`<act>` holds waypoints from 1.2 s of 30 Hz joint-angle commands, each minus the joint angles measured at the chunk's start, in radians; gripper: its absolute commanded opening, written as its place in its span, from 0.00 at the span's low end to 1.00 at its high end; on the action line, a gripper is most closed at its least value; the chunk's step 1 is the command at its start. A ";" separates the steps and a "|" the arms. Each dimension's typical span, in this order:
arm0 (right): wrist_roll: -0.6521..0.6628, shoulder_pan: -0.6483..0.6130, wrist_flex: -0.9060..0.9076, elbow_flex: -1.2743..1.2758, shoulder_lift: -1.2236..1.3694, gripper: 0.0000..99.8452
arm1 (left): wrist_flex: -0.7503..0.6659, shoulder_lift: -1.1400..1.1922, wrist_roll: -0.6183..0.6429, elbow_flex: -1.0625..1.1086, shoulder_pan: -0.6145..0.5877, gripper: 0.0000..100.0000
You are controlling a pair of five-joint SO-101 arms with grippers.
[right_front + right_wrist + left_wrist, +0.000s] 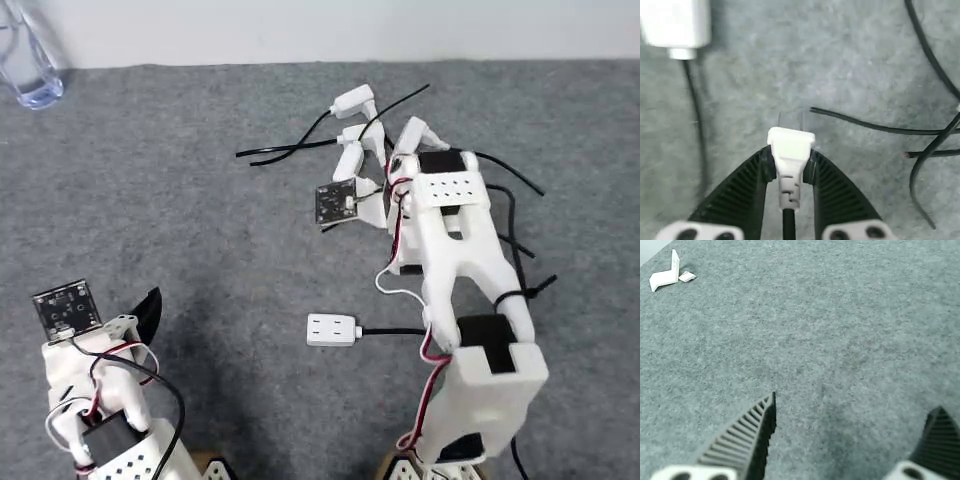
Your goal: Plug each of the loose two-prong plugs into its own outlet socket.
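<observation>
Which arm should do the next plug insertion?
Right. Its end effector is shut on a white plug, prongs pointing outward. The left end effector is open over bare mat, holding nothing; the outlet socket lies nearer the right arm.

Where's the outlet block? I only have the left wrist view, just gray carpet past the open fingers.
Observer: In the high view the white outlet block lies on the carpet, close beside the right arm.
Operator: Is the right gripper holding anything?
Observer: Yes, the right gripper is shut on a white two-prong plug, prongs pointing away from it.
Operator: Any more plugs?
Observer: A second white plug lies loose on the carpet beyond that gripper.
</observation>
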 commanded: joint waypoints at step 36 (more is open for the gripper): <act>0.009 0.128 -0.028 -0.034 0.022 0.21 | 0.002 -0.006 -0.011 -0.008 -0.003 0.43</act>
